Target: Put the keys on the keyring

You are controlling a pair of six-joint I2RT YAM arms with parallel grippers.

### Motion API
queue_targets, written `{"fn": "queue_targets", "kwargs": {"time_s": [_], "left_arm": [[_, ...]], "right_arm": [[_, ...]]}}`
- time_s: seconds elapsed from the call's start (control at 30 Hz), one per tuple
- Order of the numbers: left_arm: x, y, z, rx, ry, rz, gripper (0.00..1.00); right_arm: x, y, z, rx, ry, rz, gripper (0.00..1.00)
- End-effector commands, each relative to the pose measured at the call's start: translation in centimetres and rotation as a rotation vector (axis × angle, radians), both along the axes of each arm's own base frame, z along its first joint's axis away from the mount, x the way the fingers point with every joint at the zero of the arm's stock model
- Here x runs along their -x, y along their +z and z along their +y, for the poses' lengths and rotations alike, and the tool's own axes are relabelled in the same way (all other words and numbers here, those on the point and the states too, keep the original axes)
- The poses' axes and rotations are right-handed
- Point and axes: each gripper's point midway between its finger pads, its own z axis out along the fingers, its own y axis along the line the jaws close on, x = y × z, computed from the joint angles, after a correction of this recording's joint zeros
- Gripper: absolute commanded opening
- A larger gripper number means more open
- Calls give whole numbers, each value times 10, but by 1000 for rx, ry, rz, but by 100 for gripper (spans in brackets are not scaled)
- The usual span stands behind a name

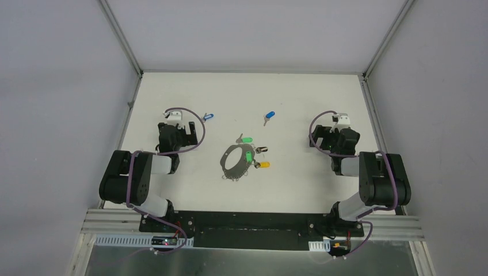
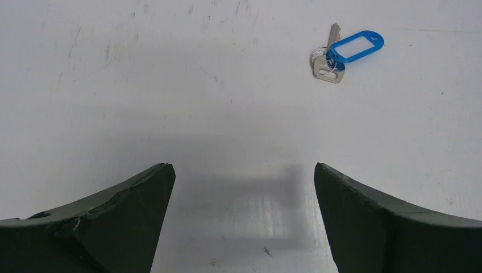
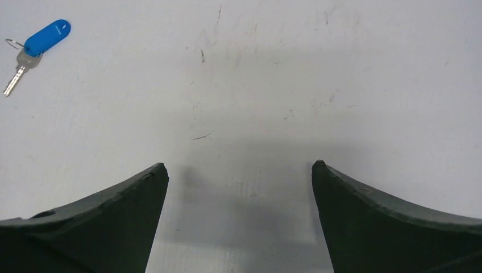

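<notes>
The keyring (image 1: 225, 157), a broad grey metal band, lies flat at the table's middle. A green-tagged key (image 1: 248, 156) rests across its right rim, and a yellow-orange-tagged key (image 1: 264, 164) lies just to its right. Another green-tagged key (image 1: 246, 140) sits just beyond the ring. One blue-tagged key (image 1: 208, 117) (image 2: 341, 54) lies ahead and right of my left gripper (image 1: 183, 127) (image 2: 243, 170). A second blue-tagged key (image 1: 269, 117) (image 3: 40, 42) lies ahead and left of my right gripper (image 1: 329, 131) (image 3: 239, 168). Both grippers are open over bare table, holding nothing.
A small dark object (image 1: 262, 150) lies by the ring's upper right. Grey walls with metal corner posts (image 1: 122, 34) enclose the white table (image 1: 299, 184) on the left, right and far sides. Both arm bases stand on the black rail (image 1: 247, 221) at the near edge.
</notes>
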Motion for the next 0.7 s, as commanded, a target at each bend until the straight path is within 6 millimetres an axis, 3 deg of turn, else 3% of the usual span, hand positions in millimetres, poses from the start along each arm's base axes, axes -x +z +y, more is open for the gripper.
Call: {"fn": "queue_targets", "kwargs": {"time_s": [0.0,0.57,0.63,0.67], "left_arm": [[-11,21,3,-7,17,-82,99],[-10,22,3,-8,18,-90,99],[-9,29,15,-6,92,-103,99],[-8,35,20,-2,127,-68,99]], "right_arm": [[-20,29,-14,64,-55,-145,100],[-21,28,-15,75,-67,-139,100],[-22,35,-19,81,-108,-144,100],[-24,48,-23,89,-130,-166,100]]}}
